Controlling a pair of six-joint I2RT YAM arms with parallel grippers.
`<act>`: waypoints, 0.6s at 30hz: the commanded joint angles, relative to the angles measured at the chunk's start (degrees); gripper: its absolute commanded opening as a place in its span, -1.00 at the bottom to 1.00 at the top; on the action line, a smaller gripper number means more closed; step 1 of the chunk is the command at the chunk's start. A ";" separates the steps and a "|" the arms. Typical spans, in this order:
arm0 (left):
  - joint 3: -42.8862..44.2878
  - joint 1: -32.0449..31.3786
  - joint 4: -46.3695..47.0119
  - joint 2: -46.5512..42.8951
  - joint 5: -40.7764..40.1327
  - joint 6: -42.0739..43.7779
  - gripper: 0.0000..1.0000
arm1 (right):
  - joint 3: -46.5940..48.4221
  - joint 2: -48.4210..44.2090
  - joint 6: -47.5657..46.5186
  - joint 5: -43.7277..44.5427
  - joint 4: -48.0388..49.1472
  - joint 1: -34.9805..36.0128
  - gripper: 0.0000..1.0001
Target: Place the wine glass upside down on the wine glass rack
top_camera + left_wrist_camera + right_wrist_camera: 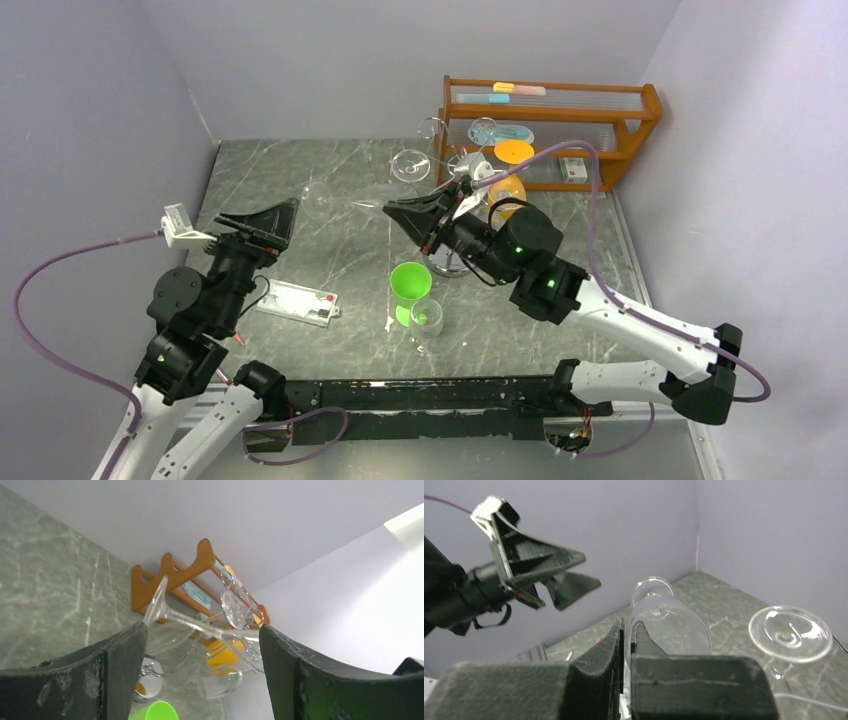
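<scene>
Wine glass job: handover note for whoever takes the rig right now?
Left gripper: open, empty, facing the glass's foot, not touching it.
Right gripper: shut on the bowl rim of the wine glass, which lies on its side in the air, foot toward the left gripper.
Wine glass rack: further back on the table, with other glasses hanging on it.
Done: glass is picked up.
Left: turn it upside down and hang it on a rack arm.
</scene>
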 commanded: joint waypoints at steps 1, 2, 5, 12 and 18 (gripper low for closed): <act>-4.08 -0.03 4.47 -2.08 -2.08 -16.53 0.70 | -0.97 1.15 -1.16 -1.77 17.35 0.20 -1.00; -5.93 -0.04 8.91 -2.81 -2.10 -20.09 0.71 | -0.76 1.70 -1.47 -1.62 18.16 0.27 -1.00; -8.81 -0.05 16.11 -2.57 -2.96 -27.59 0.72 | 0.44 3.43 -1.31 -2.33 20.83 0.20 -1.00; -7.49 -0.01 22.38 3.61 -1.04 -30.65 0.71 | 1.04 5.32 0.73 -3.60 23.93 0.35 -1.00; -7.18 -0.05 26.95 7.38 -1.26 -32.50 0.29 | 0.61 5.43 2.32 -6.86 26.00 0.34 -1.00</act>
